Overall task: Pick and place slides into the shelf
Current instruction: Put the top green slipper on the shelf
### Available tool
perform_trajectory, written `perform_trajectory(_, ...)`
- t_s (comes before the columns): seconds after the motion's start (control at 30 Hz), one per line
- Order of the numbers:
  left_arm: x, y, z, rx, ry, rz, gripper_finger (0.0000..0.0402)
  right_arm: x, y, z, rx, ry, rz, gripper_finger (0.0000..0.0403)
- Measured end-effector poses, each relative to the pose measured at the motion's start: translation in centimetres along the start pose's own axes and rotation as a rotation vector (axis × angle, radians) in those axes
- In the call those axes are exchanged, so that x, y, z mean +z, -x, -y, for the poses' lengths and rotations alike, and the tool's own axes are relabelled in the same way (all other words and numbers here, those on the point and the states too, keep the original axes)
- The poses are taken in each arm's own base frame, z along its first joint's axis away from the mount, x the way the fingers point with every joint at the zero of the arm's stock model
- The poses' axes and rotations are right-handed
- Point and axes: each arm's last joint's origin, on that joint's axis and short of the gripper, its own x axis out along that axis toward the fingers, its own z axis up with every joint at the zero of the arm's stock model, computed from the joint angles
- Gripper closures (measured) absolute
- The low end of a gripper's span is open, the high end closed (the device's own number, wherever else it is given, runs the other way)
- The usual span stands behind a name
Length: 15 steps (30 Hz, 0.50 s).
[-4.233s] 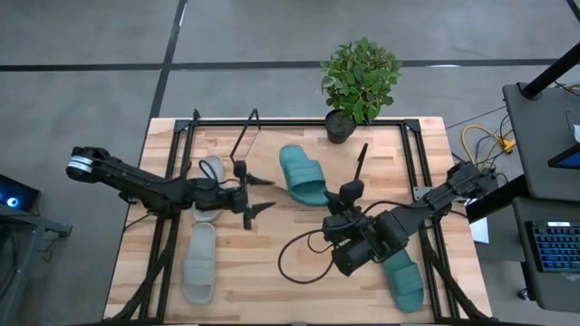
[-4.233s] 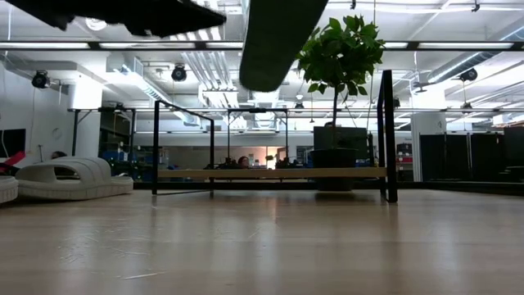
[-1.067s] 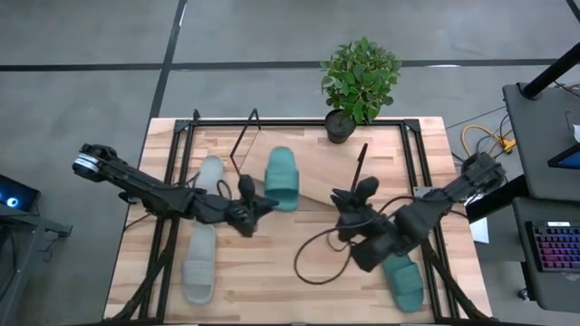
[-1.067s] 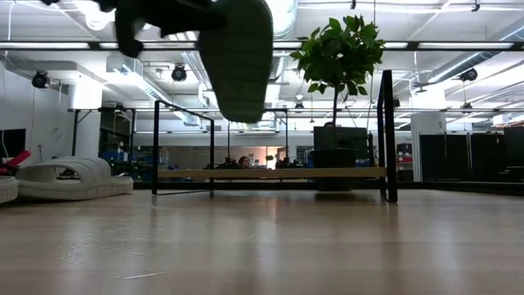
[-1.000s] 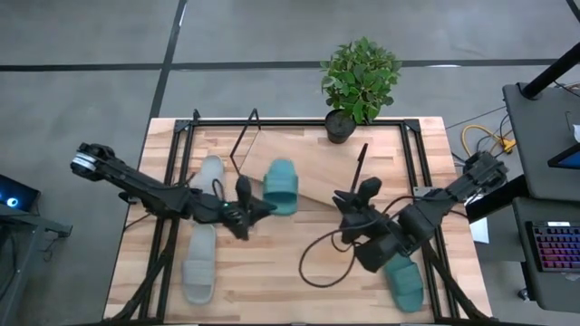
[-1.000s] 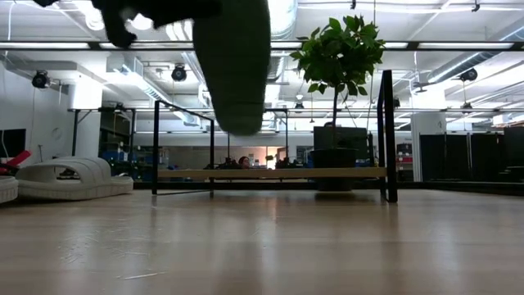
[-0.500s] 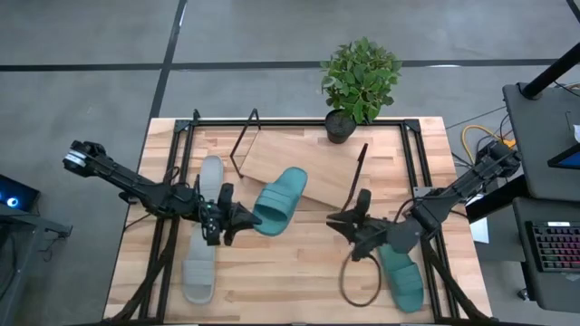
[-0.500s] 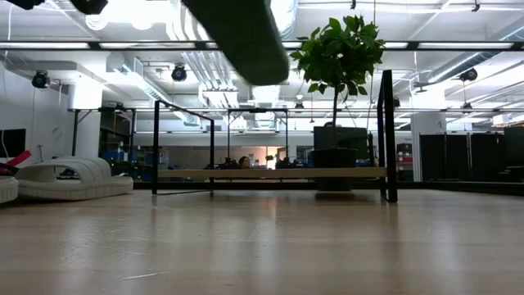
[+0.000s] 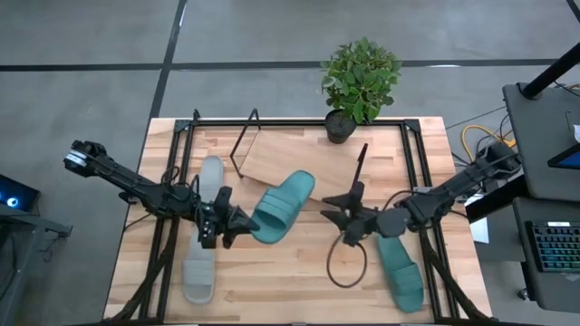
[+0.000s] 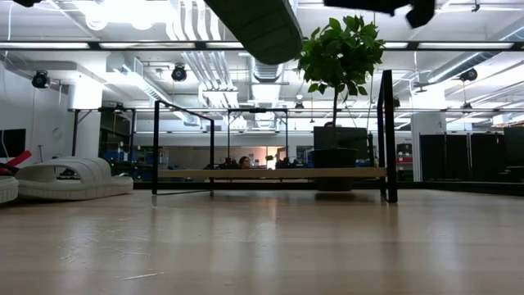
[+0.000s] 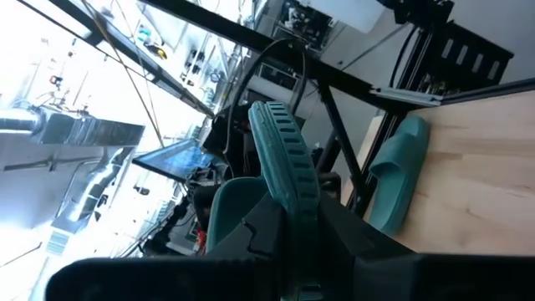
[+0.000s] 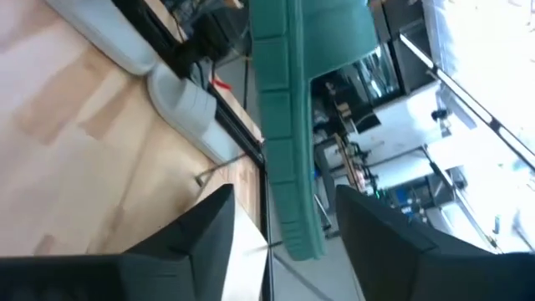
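A teal slide (image 9: 283,206) hangs in the air over the table's middle, just near of the shelf (image 9: 292,159), a slanted wood board in black end frames. My left gripper (image 9: 237,223) is shut on its near-left end. My right gripper (image 9: 337,219) stands open a little to the right of the slide, apart from it. In the right wrist view the teal slide (image 12: 288,125) shows ahead between the spread fingers (image 12: 196,238). A second teal slide (image 9: 400,264) lies flat on the table at the near right. Two grey slides (image 9: 210,175) (image 9: 199,270) lie at the left. My left gripper pinches the teal slide's sole at its near-left end (image 11: 294,194) between its two fingers, coming roughly level from the table's left. The slide reaches away from the fingers toward the far right. It is lifted clear of the table, its ribbed underside (image 11: 280,142) turned down.
A potted plant (image 9: 360,79) stands at the far edge behind the shelf. Black frame rails (image 9: 172,181) run along the table's left and right sides. A loop of cable (image 9: 346,267) hangs under my right arm. Bare wood (image 9: 290,281) shows at the near middle.
My left gripper has drawn back toward the table's near left with the teal slide, which it has taken over from my right gripper and turned, its free end now pointing far right. My right gripper has opened.
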Motion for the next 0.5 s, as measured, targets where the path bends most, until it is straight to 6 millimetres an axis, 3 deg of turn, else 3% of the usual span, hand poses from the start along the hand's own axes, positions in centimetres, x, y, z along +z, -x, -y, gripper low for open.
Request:
perform_trajectory(0.27, 0.1, -0.7, 0.1, -0.006, -0.004, 0.000, 0.0379, -1.0, -2.3, 1.6, 0.022, -0.035, 0.033, 0.0186)
perform_trajectory(0.5, -0.1, -1.4, 0.2, 0.053, -0.042, -0.016, 0.0379, -1.2, -3.7, 1.5, 0.084, -0.018, 0.073, 0.0186)
